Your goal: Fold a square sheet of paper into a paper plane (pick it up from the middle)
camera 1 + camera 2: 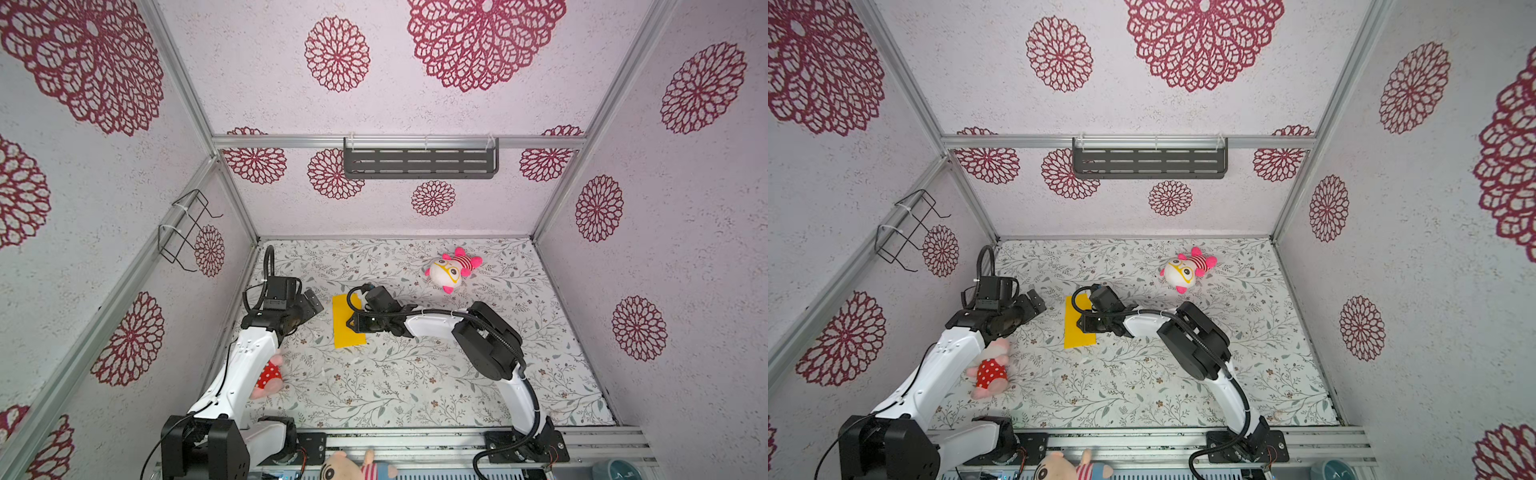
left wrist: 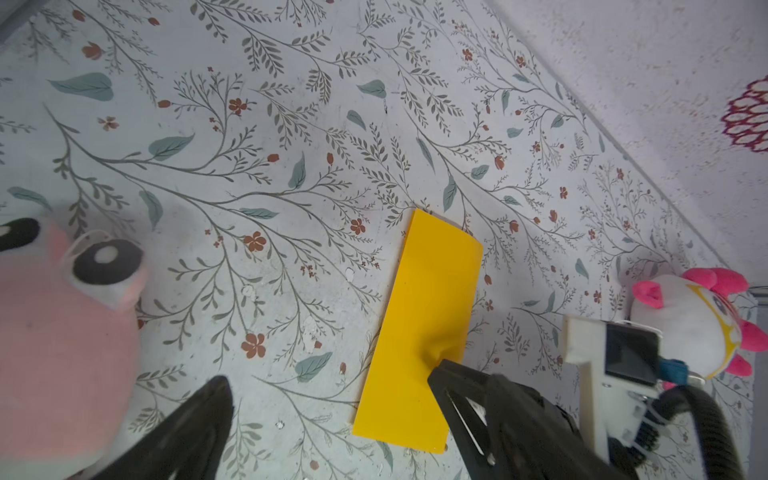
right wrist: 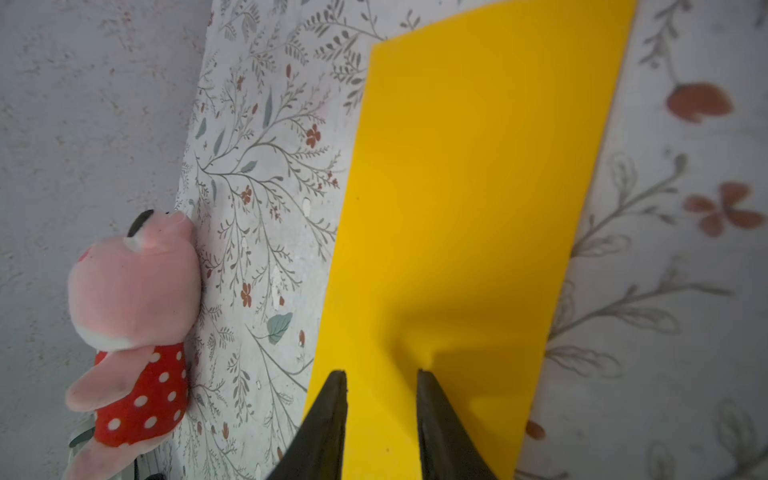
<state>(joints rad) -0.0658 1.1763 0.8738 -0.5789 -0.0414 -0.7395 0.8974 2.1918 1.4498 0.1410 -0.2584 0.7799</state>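
On the floral surface [image 1: 415,386], left of centre, the square sheet of paper [image 1: 341,332] lies flat as a narrow yellow rectangle. The right hand [image 3: 381,374] presses its parted tips onto it, raising a small pucker. The left hand [image 1: 312,304] hangs open and empty just beside it. The sheet looks light, limp and probably slippery, so it is best pinched at that mid-sheet ridge.

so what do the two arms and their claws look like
The left arm and right arm have white shells, black joints and black corrugated cables. The left claw and right claw are black, each with two tapered pointed fingers.
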